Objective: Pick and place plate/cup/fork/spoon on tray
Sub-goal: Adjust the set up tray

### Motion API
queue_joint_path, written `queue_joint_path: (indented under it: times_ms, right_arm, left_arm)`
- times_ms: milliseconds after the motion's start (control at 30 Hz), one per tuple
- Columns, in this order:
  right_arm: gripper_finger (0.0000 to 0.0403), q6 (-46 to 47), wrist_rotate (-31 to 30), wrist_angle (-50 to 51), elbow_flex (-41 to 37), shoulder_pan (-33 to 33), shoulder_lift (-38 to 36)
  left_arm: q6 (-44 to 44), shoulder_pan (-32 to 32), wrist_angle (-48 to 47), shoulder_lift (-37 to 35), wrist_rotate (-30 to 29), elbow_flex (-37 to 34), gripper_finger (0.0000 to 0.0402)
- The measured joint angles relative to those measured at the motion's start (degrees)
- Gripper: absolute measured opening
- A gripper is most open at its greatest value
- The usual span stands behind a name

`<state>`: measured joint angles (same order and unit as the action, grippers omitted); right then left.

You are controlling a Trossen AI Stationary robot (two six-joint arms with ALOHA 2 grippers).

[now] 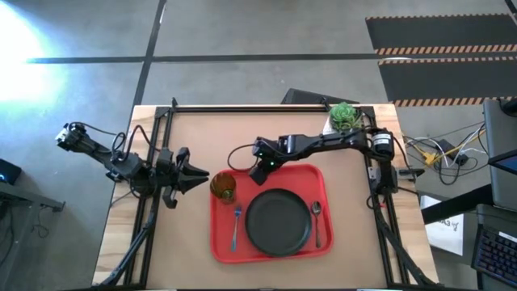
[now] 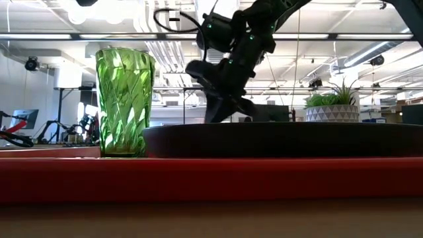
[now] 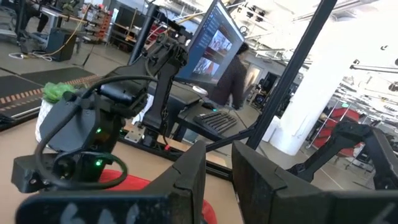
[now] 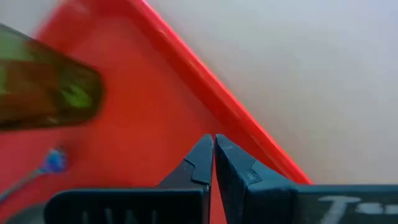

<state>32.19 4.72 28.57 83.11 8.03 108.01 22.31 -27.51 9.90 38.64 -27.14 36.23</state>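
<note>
- Since the plate [image 1: 279,221] is seen at the middle of the tray [image 1: 312,175], with the fork [image 1: 236,227] at its nine o'clock, the spoon [image 1: 317,221] at its three o'clock and the cup [image 1: 223,187] upright at its ten o'clock, all four appear placed
- The right gripper [image 1: 259,175], its fingers pressed together and empty, is seen above the tray's far rim, near the cup; if it were swung toward nine o'clock, the cup could be tipped
- The left gripper [image 1: 194,177], fingers narrowly parted and empty, is held high above the table, off the tray's edge near the cup; a forward move would pass well over the tray
</note>
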Motion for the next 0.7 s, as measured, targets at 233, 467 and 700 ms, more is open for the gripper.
queue_joint_path:
  times_ms: [233, 467, 700]
  right_arm:
    - [0.0009, 0.91, 0.45, -2.59, 0.07, -1.79, 1.35]
    - [0.0009, 1.28, 2.78, -5.1, 0.04, -1.92, 5.13]
    - [0.0009, 0.7, 2.84, -9.22, 0.02, -1.2, 8.07]
  left_arm:
    - [0.0, 0.0, -0.01, 0.04, -0.02, 0.0, 0.006]
    - [0.0, 0.0, 0.11, 0.31, -0.02, 0.04, 0.006]
    - [1.31, 0.0, -0.03, 0.35, -0.02, 0.04, 0.006]
